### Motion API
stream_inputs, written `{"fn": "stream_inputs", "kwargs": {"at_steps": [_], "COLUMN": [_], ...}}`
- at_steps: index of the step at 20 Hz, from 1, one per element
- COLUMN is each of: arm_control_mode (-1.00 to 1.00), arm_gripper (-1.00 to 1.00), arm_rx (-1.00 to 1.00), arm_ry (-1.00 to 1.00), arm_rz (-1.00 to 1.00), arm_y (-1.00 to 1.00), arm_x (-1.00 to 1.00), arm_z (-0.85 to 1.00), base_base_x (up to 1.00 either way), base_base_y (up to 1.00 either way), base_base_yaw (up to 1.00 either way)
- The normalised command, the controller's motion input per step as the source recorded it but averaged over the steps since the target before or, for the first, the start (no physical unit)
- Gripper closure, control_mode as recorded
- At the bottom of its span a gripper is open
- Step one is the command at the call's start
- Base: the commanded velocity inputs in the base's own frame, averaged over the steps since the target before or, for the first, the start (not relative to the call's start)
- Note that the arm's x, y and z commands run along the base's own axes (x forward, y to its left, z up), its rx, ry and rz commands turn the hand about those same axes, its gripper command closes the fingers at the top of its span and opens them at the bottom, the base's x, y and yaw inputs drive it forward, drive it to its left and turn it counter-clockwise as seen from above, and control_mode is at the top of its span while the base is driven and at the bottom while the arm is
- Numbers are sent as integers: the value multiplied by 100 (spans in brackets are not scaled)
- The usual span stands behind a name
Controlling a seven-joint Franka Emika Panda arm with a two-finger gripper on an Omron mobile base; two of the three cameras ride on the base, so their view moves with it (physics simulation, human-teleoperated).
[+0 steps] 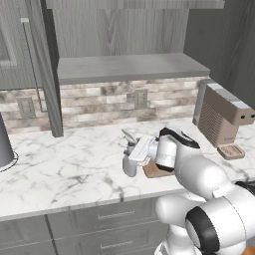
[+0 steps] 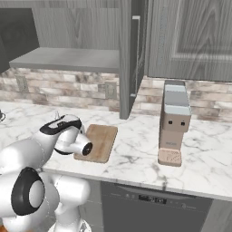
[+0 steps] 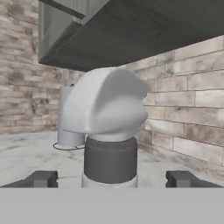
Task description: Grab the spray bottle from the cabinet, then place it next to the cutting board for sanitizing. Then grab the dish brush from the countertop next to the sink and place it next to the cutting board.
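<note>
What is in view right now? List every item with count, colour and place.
spray bottle: one, pale grey, upright on the counter left of the board, between the open jaws.
cutting board: one, light brown, flat on the counter.
counter: one, white marble.
cabinet: one, grey, door open, above the counter.
coffee machine: one, tan and grey, right of the board.
grey canister: one, far left on the counter.
outlets: two, on the brick wall.
gripper: one, white, open.

Glossy white arm of rounded, bulbous segments — black bands ringing its joints, dark caps on its sides.
</note>
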Motion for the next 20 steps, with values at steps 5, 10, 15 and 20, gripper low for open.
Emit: {"fn": "stream_inputs", "kwargs": {"at_steps": [5, 10, 15, 20], "arm_control_mode": [-100, -100, -100, -100], "arm_gripper": [-100, -100, -100, -100], "arm_rx": [4, 10, 10, 4], "arm_ry": [0, 0, 0, 6], "arm_rz": [-14, -9, -7, -14], "arm_y": [-10, -33, -34, -21], "arm_x": [-40, -31, -45, -55], "arm_z": [30, 18, 29, 56], "base_base_x": [0, 0, 0, 0], "base_base_y": [0, 0, 0, 0], "base_base_yaw": [0, 0, 0, 0]}}
